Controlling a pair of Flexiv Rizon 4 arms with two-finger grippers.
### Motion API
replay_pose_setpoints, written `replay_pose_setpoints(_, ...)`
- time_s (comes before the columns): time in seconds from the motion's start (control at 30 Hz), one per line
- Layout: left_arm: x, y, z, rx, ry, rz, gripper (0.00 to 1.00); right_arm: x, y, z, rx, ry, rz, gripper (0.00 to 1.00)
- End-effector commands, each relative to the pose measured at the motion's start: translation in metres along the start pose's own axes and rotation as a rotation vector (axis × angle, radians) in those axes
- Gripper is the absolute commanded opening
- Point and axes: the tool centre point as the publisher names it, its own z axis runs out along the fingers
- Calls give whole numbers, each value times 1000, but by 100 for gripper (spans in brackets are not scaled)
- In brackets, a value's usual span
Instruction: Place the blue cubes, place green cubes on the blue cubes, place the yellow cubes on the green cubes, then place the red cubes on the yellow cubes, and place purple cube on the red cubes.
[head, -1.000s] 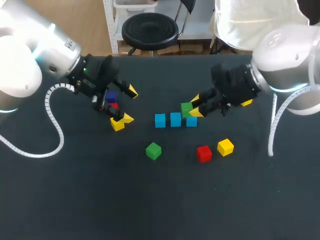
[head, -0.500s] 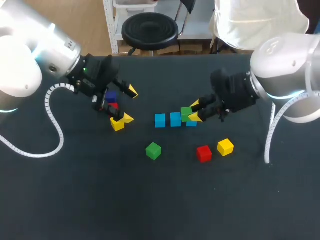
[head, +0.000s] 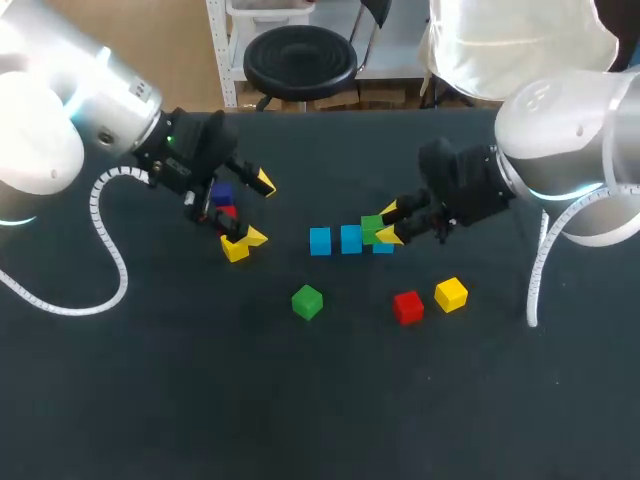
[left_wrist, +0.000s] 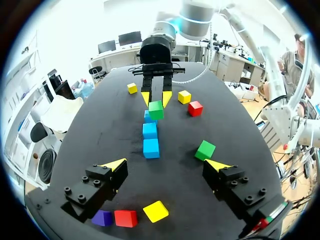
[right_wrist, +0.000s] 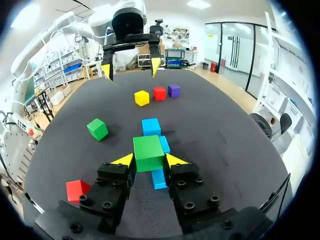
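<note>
**Surface:** we log 1 dark matte table (head: 300, 400). In head view it runs from the lower frame up to its far edge near the top.

**R gripper** (head: 389, 222): comes in from frame right and sits right of centre. Its fingers are clamped on the held green cube (head: 372, 229) from 2 sides. In R wrist view the cube (right_wrist: 148, 153) sits level betw. the yellow tips.

**Blue cubes, 3 pcs:** a row at frame centre, namely left blue cube (head: 320, 241), mid blue cube (head: 351, 239) and right blue cube (head: 385, 246). The held green cube is over the right one and partly covers it. Whether they touch, we cannot tell. In R wrist view the row runs on ahead from under the fingers.

**L gripper** (head: 258, 210): left of centre in the upper half, fingers spread wide w/ nothing gripped.

**Cluster at L gripper:**
- purple cube (head: 222, 193)
- left red cube (head: 226, 212)
- left yellow cube (head: 235, 249), just beside the lower fingertip

In L wrist view all 3 lie in a line under the gripper.

**Loose pcs:**
- loose green cube (head: 307, 302), below the row
- right red cube (head: 407, 307) and right yellow cube (head: 451, 294), near each other, lower right of the row
- far yellow cube (left_wrist: 132, 88), beside the R arm, seen in L wrist view only

**Edges and room:** all cubes sit in the mid band of the frame, well apart from the table's far edge. A strip of table lies betw. the cluster and the row.
</note>
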Motion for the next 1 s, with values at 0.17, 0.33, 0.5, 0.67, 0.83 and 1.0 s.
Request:
replay_pose_setpoints(0.17,1,0,0,0,-4,4,100,2,-1,2,-2,0,4,0)
replay_pose_setpoints(0.33,1,0,0,0,-4,4,100,2,-1,2,-2,1,3,0)
replay_pose_setpoints(0.5,1,0,0,0,-4,4,100,2,-3,3,2,-3,1,0)
replay_pose_setpoints(0.67,1,0,0,0,-4,4,100,1,-5,3,8,-6,-1,0)
replay_pose_setpoints(0.83,1,0,0,0,-4,4,100,1,-7,3,9,-7,-2,0)
replay_pose_setpoints(1.0,1,0,0,0,-4,4,100,2,-8,4,9,-9,1,0)
